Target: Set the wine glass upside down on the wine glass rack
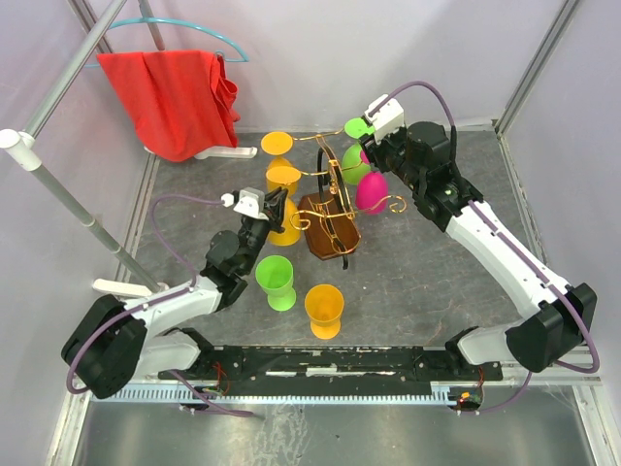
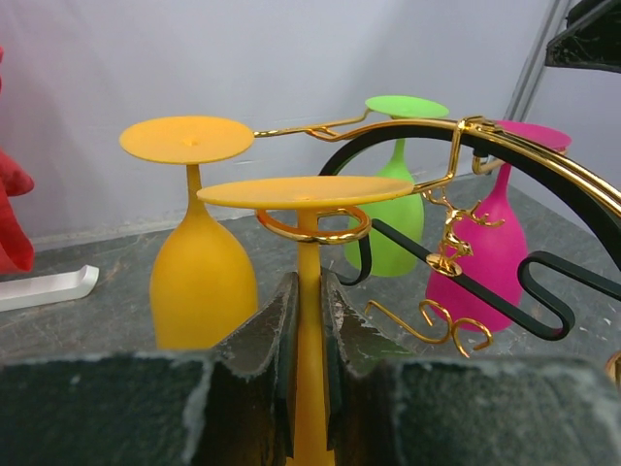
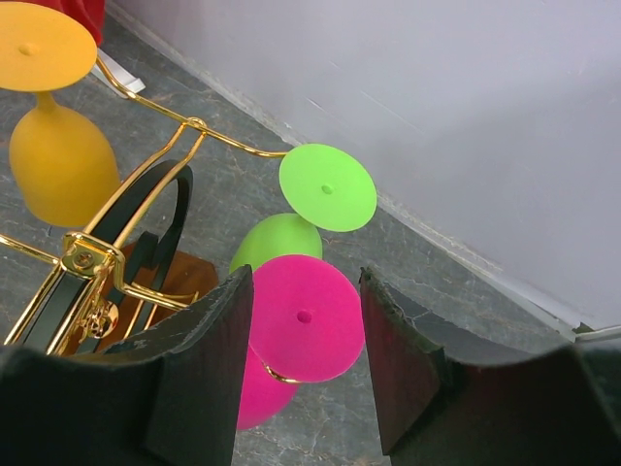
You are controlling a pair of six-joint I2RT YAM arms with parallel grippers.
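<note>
Grey table [image 1: 417,282] | left pincer [image 2: 309,296], arm extended, clamps orange glass [image 2: 301,191] stem | right pincer [image 3: 307,291] agape above pink glass [image 3: 306,340]

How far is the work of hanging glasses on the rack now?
Done: a hung orange glass, a hung green glass and a pink glass are upside down on the rack. In hand: the left pincer grips the held orange glass by its stem, foot above a wire loop. Left: release it, then probably the standing green glass and standing orange glass on the table.
</note>
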